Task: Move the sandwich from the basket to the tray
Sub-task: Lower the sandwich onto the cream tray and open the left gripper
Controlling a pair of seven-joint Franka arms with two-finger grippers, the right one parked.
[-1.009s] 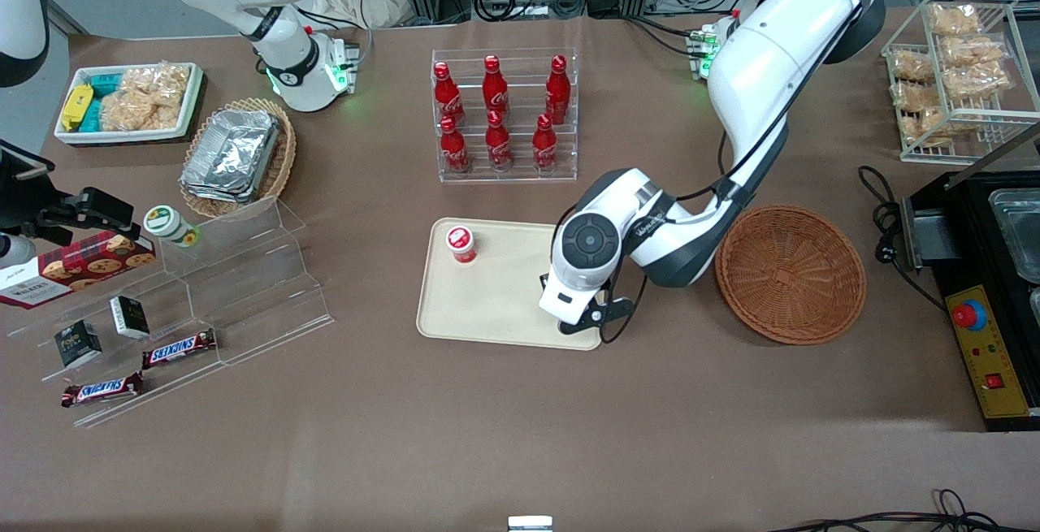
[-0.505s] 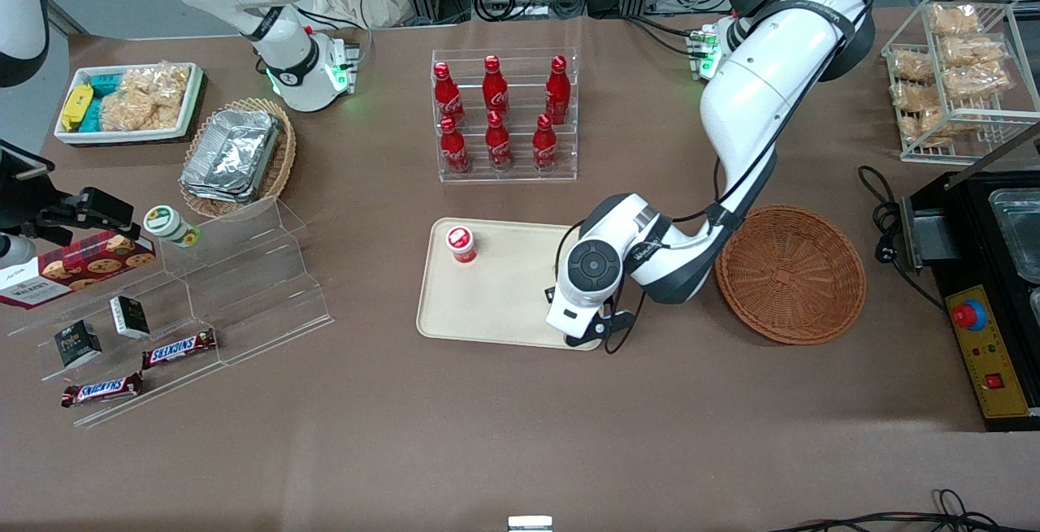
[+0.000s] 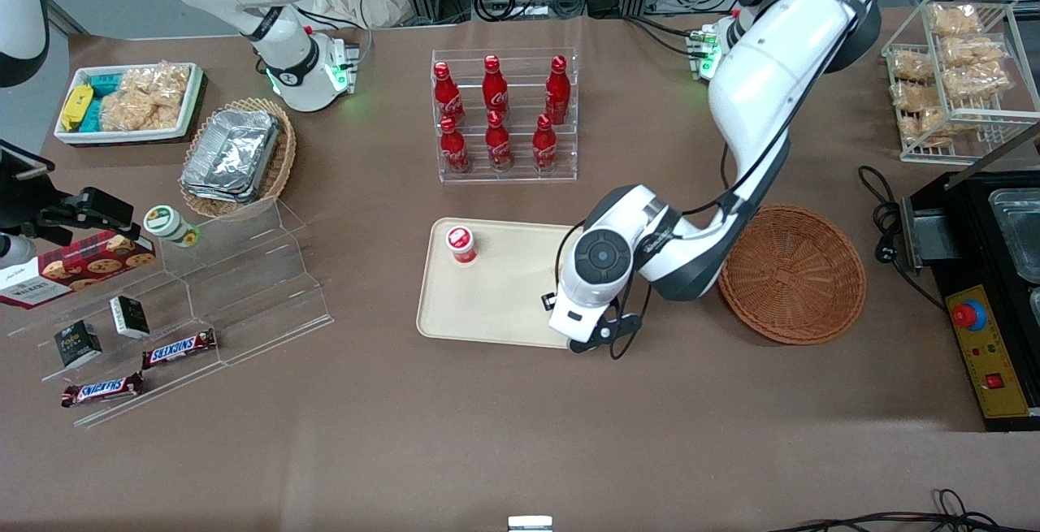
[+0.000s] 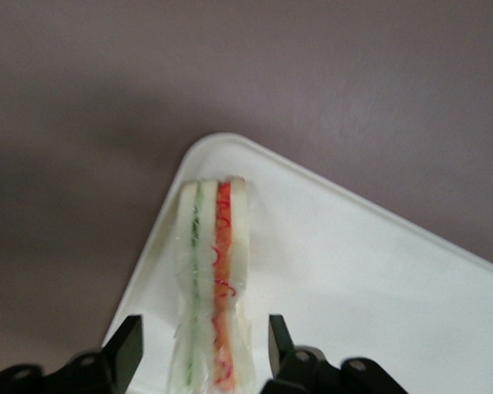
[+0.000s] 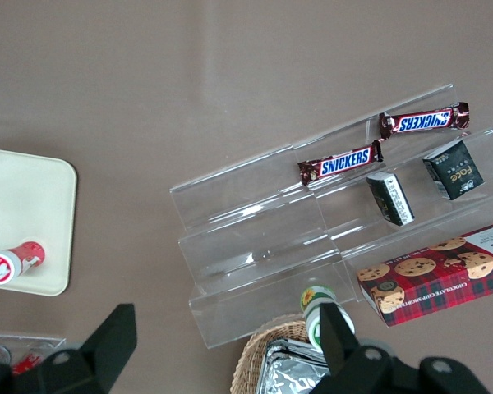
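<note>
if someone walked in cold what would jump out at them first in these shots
Probably the white working arm bent low over the table, its gripper open above a corner of the flat cream-beige plastic tray, with the wedge sandwich of white bread and red-orange filling lying on the tray between the fingers. Next, the round reddish-brown wicker basket beside the tray, toward the working arm's end, with nothing in it. Then the red bottles in the clear rack, farther from the camera.

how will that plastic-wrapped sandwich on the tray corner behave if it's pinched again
The clear-wrapped white-bread wedge sandwich looks soft and probably squashes easily. Its film may be slippery. Standing on edge on the cream plastic tray, between the open tool fingers, it could tip.
</note>
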